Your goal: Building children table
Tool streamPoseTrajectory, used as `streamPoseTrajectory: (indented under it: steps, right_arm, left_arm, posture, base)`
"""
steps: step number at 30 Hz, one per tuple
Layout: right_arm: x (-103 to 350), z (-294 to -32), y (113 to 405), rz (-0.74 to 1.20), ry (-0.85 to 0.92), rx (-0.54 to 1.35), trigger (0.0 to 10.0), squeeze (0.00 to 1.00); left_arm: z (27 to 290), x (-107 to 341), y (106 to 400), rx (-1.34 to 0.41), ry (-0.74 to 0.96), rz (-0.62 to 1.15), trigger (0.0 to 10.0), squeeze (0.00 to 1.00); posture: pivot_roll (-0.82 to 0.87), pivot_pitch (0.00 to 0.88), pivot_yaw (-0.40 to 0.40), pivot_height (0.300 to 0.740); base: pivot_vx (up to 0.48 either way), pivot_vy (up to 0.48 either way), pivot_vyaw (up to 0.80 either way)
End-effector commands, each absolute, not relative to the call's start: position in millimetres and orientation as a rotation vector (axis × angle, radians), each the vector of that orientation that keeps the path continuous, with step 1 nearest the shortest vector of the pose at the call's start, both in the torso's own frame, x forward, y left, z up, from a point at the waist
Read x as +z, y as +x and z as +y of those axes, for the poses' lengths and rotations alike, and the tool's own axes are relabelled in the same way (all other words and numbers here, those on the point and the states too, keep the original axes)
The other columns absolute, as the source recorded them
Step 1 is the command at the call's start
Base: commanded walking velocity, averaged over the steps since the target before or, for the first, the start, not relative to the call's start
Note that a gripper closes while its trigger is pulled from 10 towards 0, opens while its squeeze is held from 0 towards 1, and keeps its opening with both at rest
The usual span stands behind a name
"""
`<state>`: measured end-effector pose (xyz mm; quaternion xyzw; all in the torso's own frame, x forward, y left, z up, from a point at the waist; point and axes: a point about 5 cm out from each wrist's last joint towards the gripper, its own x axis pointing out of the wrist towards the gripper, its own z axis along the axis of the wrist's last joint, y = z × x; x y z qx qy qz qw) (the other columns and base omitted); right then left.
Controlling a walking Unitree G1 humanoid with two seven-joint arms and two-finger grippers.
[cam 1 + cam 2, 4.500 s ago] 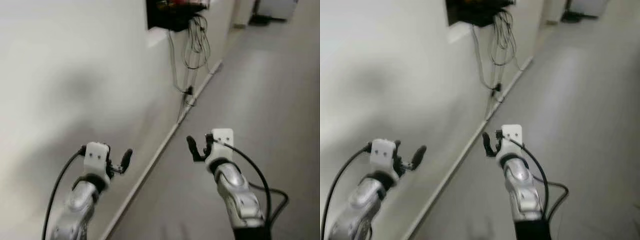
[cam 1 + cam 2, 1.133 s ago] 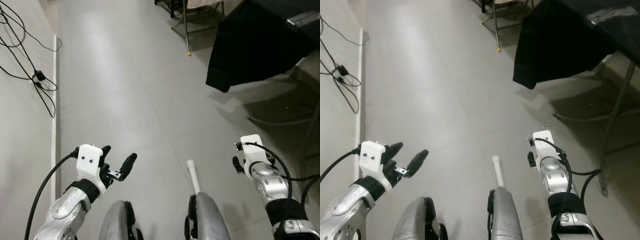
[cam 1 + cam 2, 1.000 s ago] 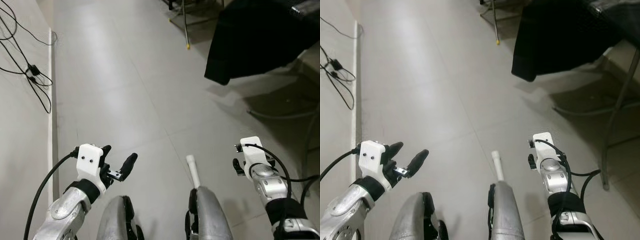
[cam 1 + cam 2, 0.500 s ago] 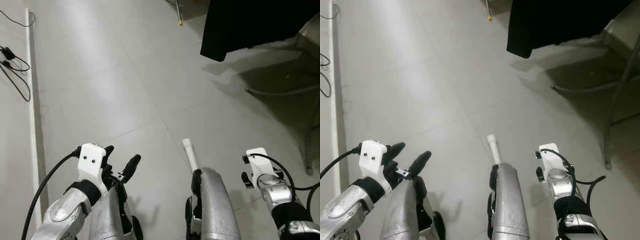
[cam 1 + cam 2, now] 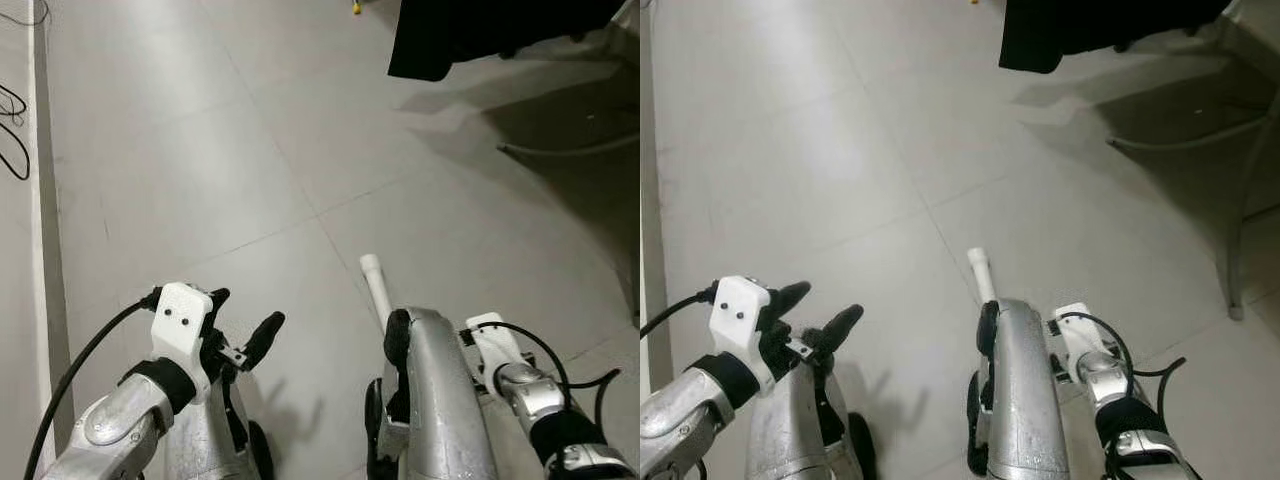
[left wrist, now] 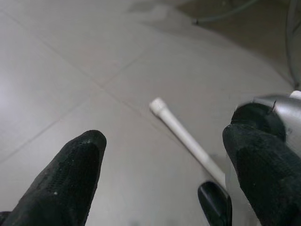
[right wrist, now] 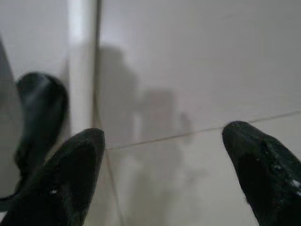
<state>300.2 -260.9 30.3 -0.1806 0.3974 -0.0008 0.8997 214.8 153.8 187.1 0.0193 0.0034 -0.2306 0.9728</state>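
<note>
Grey floor tiles (image 5: 250, 150) run under me, with black cables (image 5: 12, 105) along the wall at far left. My left gripper (image 5: 240, 343) hangs with jaws apart and empty. A white rod (image 5: 376, 288), possibly a table leg, lies on the floor just ahead of my knees. My right gripper (image 7: 169, 174) is low beside my right leg, jaws apart, empty. A black cloth (image 5: 470, 30) hangs top right. I judge nothing is assembled yet; no tabletop visible.
</note>
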Motion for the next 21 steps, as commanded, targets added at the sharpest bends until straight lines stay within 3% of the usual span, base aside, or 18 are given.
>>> streamPoseTrajectory:
  steps: [1, 12, 16, 21]
  right_arm:
    - [7.2, -249.2, 283.7, 0.905, -0.361, 0.098, 10.0, 0.0]
    - [-4.4, -237.1, 278.1, 0.935, -0.313, 0.158, 10.0, 0.0]
    - [-10.1, -211.8, 274.3, 0.942, -0.249, 0.381, 10.0, 0.0]
    - [-12.8, -206.6, 272.5, 0.958, -0.237, 0.404, 10.0, 0.0]
  left_arm:
    - [151.3, 186.7, 209.6, -0.501, 0.048, 0.035, 10.0, 0.0]
    - [149.0, 190.1, 204.8, -0.522, 0.056, 0.054, 10.0, 0.0]
    - [146.5, 190.4, 204.6, -0.527, 0.056, 0.062, 10.0, 0.0]
    - [144.4, 190.9, 203.6, -0.534, 0.054, 0.066, 10.0, 0.0]
  posture:
    - [0.12, 0.484, 0.095, 0.365]
    - [0.13, 0.506, 0.11, 0.32]
    - [0.14, 0.507, 0.111, 0.3]
    - [0.14, 0.507, 0.113, 0.3]
  base:
    - [0.0, 0.0, 0.0]
    - [0.0, 0.0, 0.0]
    - [0.0, 0.0, 0.0]
    - [0.0, 0.0, 0.0]
